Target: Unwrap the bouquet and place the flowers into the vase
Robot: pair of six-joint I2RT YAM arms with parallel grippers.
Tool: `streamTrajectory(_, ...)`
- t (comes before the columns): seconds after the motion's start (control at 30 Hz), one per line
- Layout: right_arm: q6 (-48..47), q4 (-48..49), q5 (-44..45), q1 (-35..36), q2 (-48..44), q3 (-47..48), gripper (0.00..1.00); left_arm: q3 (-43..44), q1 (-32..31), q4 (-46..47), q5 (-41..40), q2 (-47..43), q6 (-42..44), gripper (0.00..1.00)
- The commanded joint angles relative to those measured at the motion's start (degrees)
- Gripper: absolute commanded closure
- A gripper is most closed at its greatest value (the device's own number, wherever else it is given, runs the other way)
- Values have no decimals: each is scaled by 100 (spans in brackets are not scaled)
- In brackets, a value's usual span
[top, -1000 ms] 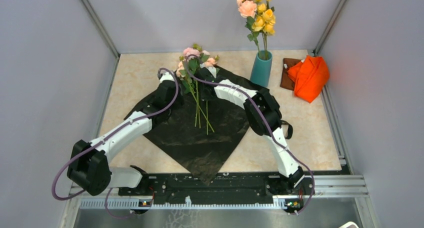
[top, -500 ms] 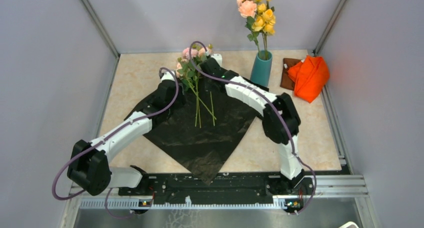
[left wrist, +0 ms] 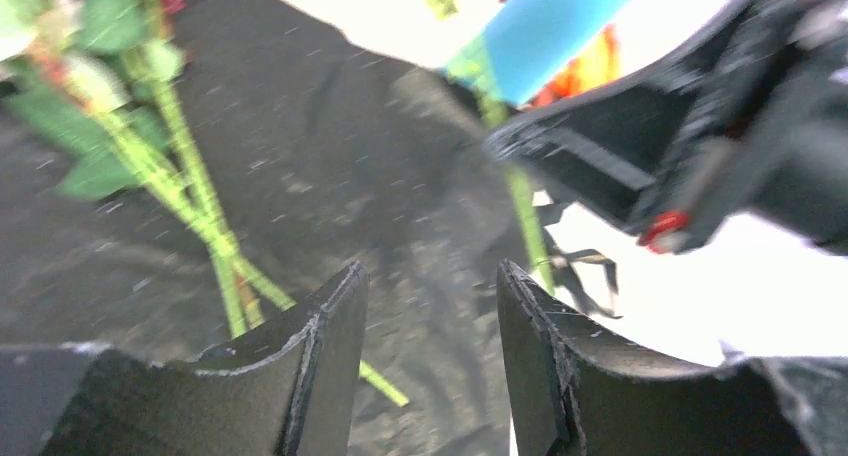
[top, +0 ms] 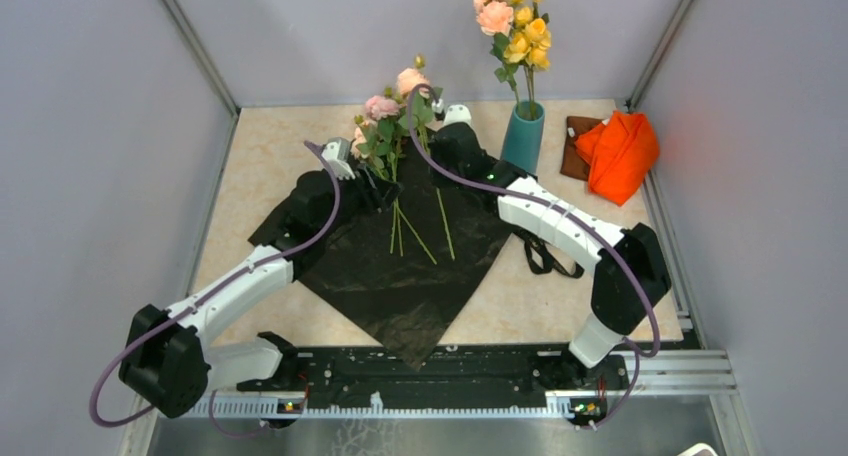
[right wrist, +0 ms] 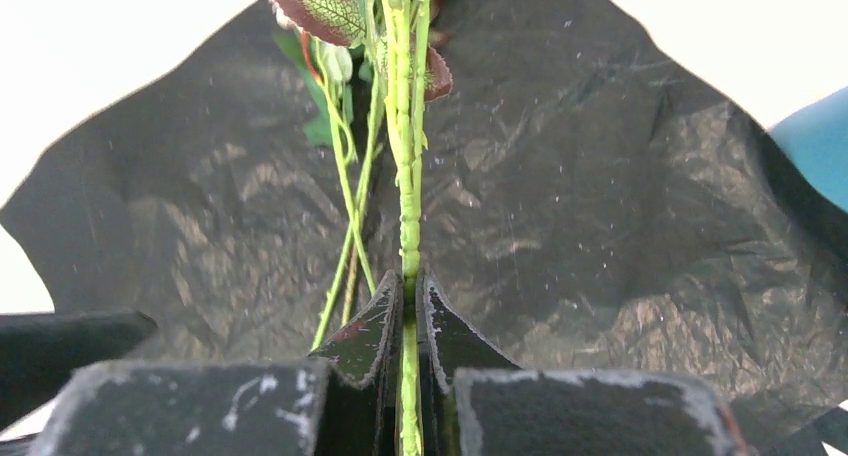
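One stem [right wrist: 410, 176] is pinched between the closed jaws of the right gripper [right wrist: 410, 288], on the bare green shaft below the leaves. In the top view it is seen at upper centre, with its pink bloom [top: 410, 80] raised above the rest. The other flowers [top: 382, 141] are laid on the unfolded black wrapping sheet [top: 400, 271] in mid-frame. The vase [top: 522, 136] is found at upper right, with taller blooms in it. The left gripper [left wrist: 430, 281] is held part open over the sheet, and nothing is seen between its jaws. The stem is judged light, thin and springy (probably wire-cored plastic), so some swinging is to be expected. A hold on the bare shaft is advised, never on the soft petals.
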Motion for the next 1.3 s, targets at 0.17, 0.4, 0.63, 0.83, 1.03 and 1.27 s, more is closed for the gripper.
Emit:
streamTrajectory(0.17, -462, 580, -602, 190, -996, -766, 100, -276, 9, 2951, 2017, 466, -1200, 43)
streamTrajectory(0.4, -826, 985, -319, 261, -1563, -1220, 100, -571, 9, 3651, 2257, 753, -1496, 44)
streamTrajectory(0.63, -937, 975, -783, 269, -1855, -1222, 100, -582, 10, 3465, 1906, 631, -1209, 44)
streamTrajectory(0.83, -733, 1188, -847, 294, -2318, -1891, 100, -329, 11, 3627, 2022, 872, -1324, 45)
streamTrajectory(1.03, -619, 1194, -849, 308, -2716, -2269, 100, -224, 12, 3819, 2045, 1028, -1488, 46)
streamTrajectory(1.27, -472, 1262, -913, 411, -2967, -2537, 100, -95, 13, 4072, 2171, 1273, -1709, 47)
